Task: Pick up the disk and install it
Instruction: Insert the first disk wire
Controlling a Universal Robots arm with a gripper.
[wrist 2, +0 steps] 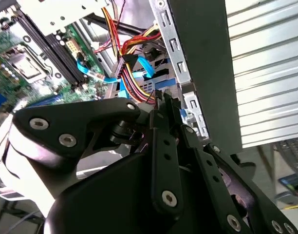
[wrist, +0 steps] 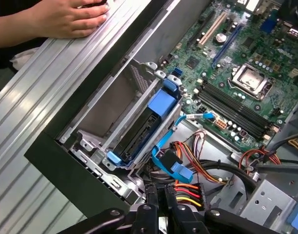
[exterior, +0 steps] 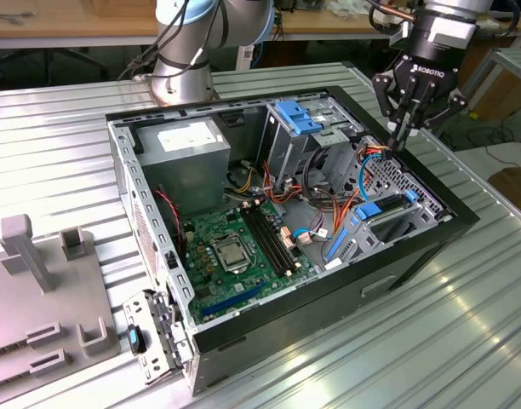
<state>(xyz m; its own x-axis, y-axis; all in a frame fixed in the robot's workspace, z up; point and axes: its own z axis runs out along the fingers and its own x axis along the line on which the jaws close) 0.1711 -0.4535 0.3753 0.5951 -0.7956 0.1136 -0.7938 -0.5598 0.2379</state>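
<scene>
The gripper [exterior: 397, 135] is clenched, seemingly on the coloured power wires. The disk [wrist: 141, 127] lies in the bay [wrist: 102, 109] just beyond its tips, long axis running obliquely away.

The robot's arm [exterior: 211, 15] stands on a round grey base [exterior: 182, 72] at the far side, towards the exterior view's left. It goes up past the top edge. Over at the exterior view's right, the silver and black wrist [exterior: 441, 38] comes down from above. The black hand [exterior: 398, 136] hangs under the wrist and leans a little. Its fingers [wrist 2: 164, 146] point down and are pulled close together at the tips. Both wrist views look along these thick black fingers, with round screws in them.
</scene>
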